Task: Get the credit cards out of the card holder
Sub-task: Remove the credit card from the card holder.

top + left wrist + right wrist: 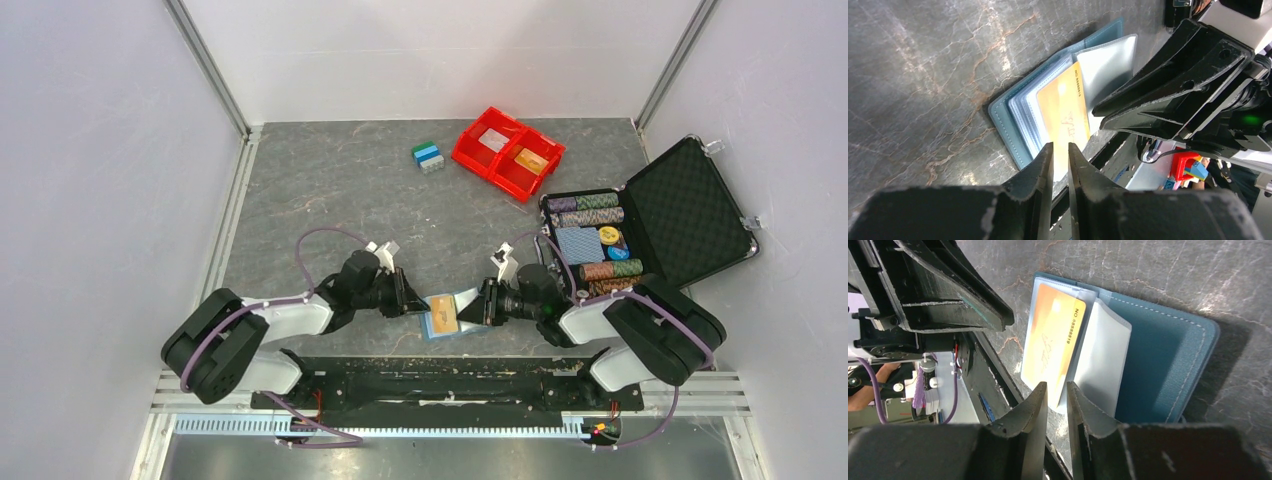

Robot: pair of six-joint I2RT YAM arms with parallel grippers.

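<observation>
I read this job as partly done at best. The card holder point(462, 302) lies spread open at the near edge of the worktop point(330, 190), between my two hands, and an orange card point(1063, 115) sits in one of its clear sleeves, not yet drawn out. More sleeves are stacked under it, and I can't tell whether they hold anything. Far off to the right, the red bin point(462, 152) holds a whitish card point(492, 140) in its left compartment and a second orange card point(530, 160) in its right one. Whether those came out of this holder I can't say. The left hand point(1060, 155) is low at the card's near end with its jaws only a slit apart. The card's edge runs into that gap, but I see no pinch on it. The right hand point(1056, 392) faces it from the other side, open just as narrowly, with the edge of a clear sleeve at its tips and nothing gripped. In my judgement, pulling that orange card out is what remains.
</observation>
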